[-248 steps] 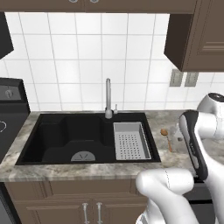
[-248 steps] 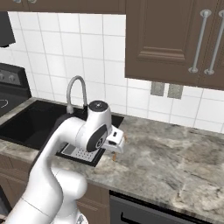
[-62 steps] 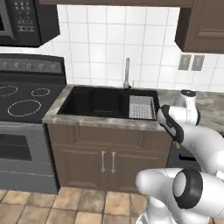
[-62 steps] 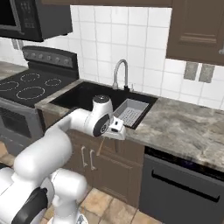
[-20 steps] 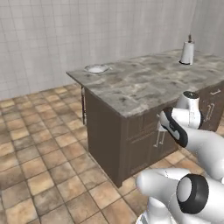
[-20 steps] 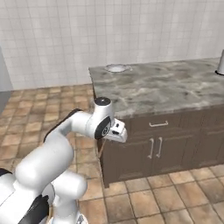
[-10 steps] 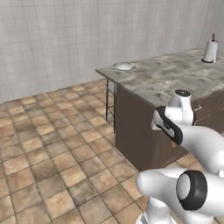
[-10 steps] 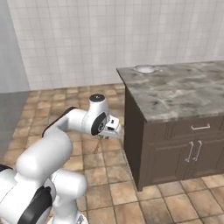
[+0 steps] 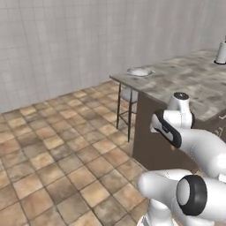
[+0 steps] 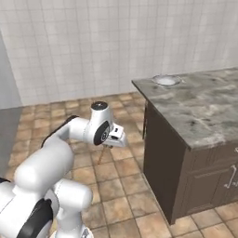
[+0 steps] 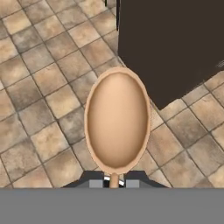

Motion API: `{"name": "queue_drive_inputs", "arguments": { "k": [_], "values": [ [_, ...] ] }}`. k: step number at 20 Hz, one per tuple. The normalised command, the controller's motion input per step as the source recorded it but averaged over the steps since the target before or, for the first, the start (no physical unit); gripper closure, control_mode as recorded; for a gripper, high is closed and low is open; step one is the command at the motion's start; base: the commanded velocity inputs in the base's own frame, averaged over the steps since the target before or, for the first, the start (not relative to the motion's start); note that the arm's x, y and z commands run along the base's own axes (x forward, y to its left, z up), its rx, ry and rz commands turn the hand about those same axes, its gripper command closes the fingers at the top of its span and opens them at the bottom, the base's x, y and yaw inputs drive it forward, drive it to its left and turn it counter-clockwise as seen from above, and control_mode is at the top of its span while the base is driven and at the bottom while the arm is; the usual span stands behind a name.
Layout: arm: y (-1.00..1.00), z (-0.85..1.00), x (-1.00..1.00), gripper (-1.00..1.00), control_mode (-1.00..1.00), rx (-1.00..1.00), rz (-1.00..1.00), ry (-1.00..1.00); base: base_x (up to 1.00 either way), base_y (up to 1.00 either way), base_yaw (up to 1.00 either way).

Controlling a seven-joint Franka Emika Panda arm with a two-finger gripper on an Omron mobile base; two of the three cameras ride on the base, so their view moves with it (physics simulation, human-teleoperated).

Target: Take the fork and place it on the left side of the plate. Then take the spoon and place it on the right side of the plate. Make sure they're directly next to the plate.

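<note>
So the gripper (image 11: 114, 181) is clamped narrow on the spoon (image 11: 117, 122), pinching the thin handle right at the base of the bowl, which sticks straight out ahead of the fingertips over the tiled floor (image 11: 39, 83). The plate (image 10: 166, 80) sits well away on the island counter (image 10: 204, 107), near its far corner. Fork's maybe beside it, too small to tell.

arm folded low, gripper (image 11: 114, 183) clamped shut
</note>
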Motion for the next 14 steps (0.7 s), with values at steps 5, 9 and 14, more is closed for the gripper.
{"name": "queue_drive_inputs", "arguments": {
  "k": [5, 9, 14],
  "values": [
    [0.0, 0.0, 0.0, 1.0, 1.0, 0.0, 0.0, 0.0, 1.0, 0.49, -0.32],
    [0.0, 0.0, 0.0, 1.0, 1.0, 0.0, 0.0, 0.0, 1.0, 0.63, -0.31],
    [0.0, 0.0, 0.0, 1.0, 1.0, 0.0, 0.0, 0.0, 1.0, 0.95, -0.28]
  ]
}}
